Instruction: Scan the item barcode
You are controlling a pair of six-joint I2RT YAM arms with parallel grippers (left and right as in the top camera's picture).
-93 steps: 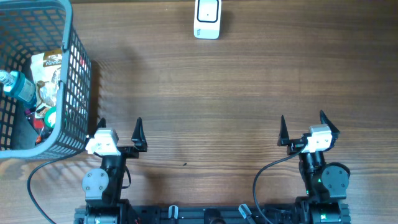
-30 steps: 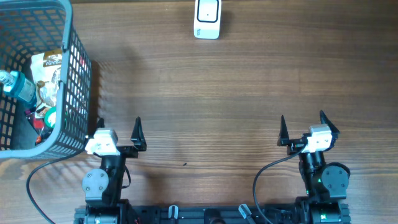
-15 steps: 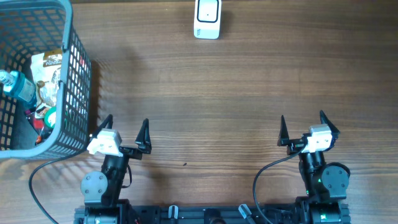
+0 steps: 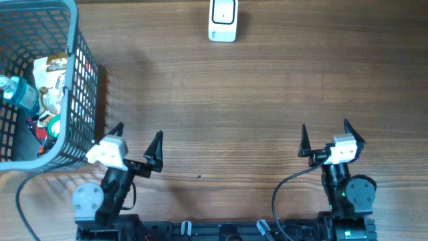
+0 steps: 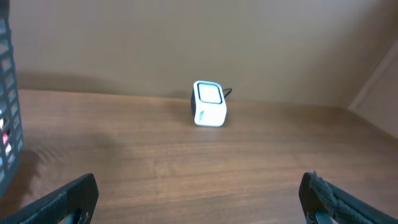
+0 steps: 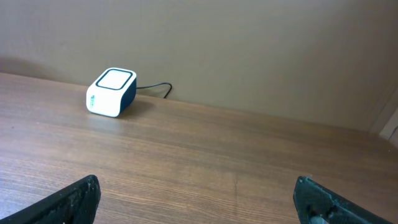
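The left tool [image 4: 139, 134], released and empty, has risen beside the basket [image 4: 84, 73] at ten o'clock, likely starting for the snack pouch [image 4: 55, 75] inside. The right tool [image 4: 325, 130] hangs released; the scanner [image 4: 223, 20] sits at twelve o'clock.

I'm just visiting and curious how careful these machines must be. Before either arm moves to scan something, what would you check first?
1. Left jaws open and holding nothing: ok.
2. Right jaws open and holding nothing: ok.
3. Scanner standing at the far edge of the table, with nothing in front of it: ok.
4. Things to scan are on hand: ok. A snack packet and a bottle lie in the basket beside the left arm.
5. A barcode can be seen on one of them: cannot tell, as the basket wall and small size hide the print.
6. Either arm is already over the basket: not ok. Both sit at the near edge.
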